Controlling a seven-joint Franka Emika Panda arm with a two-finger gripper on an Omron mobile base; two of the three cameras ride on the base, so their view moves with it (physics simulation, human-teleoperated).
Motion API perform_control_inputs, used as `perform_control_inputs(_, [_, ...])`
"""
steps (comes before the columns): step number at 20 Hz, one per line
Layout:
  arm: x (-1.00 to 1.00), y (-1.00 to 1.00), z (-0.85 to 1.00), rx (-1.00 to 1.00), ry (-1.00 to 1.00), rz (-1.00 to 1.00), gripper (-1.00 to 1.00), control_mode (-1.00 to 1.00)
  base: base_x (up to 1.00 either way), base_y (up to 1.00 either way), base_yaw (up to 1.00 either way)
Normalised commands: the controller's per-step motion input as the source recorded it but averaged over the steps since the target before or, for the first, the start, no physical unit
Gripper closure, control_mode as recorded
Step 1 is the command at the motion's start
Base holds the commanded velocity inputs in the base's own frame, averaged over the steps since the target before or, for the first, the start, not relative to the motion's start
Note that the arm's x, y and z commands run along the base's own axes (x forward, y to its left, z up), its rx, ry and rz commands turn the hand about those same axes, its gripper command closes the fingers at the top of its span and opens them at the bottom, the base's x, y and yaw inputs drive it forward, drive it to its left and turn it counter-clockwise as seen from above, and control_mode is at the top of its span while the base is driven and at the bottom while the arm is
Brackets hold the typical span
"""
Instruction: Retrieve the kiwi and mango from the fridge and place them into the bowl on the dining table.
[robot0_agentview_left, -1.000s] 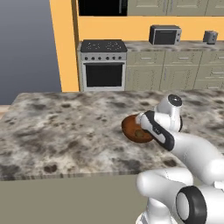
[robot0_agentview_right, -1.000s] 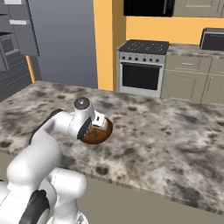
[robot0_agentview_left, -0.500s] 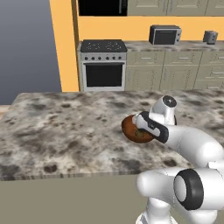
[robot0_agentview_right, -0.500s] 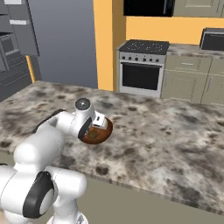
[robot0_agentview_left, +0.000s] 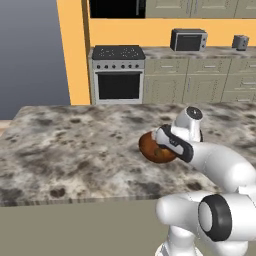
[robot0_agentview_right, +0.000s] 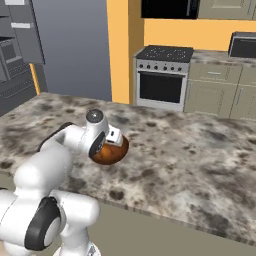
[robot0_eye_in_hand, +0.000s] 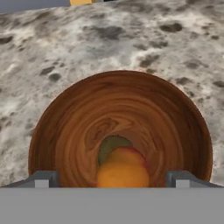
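The reddish-brown bowl (robot0_eye_in_hand: 74, 127) sits on the stone-topped dining table (robot0_agentview_left: 75, 150). In its bottom lies the orange mango (robot0_eye_in_hand: 123, 168), with the dull green kiwi (robot0_eye_in_hand: 113, 144) right behind it and touching it. My gripper (robot0_eye_in_hand: 113, 179) hangs just above the bowl, open, its fingertips (robot0_eye_in_hand: 41, 178) spread wider than the mango and clear of it. From the base views, the hand (robot0_agentview_left: 165, 140) covers part of the bowl (robot0_agentview_left: 150, 150), and the bowl (robot0_agentview_right: 114, 154) sits by the table's near side. The fridge (robot0_agentview_right: 15, 50) stands at the far left.
Behind the table, a stove (robot0_agentview_left: 119, 75) stands against the orange wall, beside beige cabinets with a microwave (robot0_agentview_left: 188, 40) and a toaster (robot0_agentview_left: 240, 42) on their counter. The tabletop stretches wide to the left and right of the bowl.
The hand stays over the bowl while the arm's lower joints have turned slightly. The bowl has not moved, but the mango has gone from my gripper into it.
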Motion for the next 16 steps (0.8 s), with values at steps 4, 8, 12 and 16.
perform_control_inputs(4, [-0.21,0.00,0.66,0.00,0.00,0.00,-1.00,-1.00,0.00,0.00,0.00])
perform_control_inputs(8, [-0.73,-0.11,0.68,0.00,0.00,0.00,-1.00,-1.00,0.00,0.00,0.00])
perform_control_inputs(12, [-1.00,-0.40,0.44,0.00,0.00,0.00,-1.00,-1.00,0.00,0.00,0.00])
perform_control_inputs(16, [-1.00,-0.48,0.28,0.00,-0.03,0.00,-1.00,-1.00,0.00,0.00,0.00])
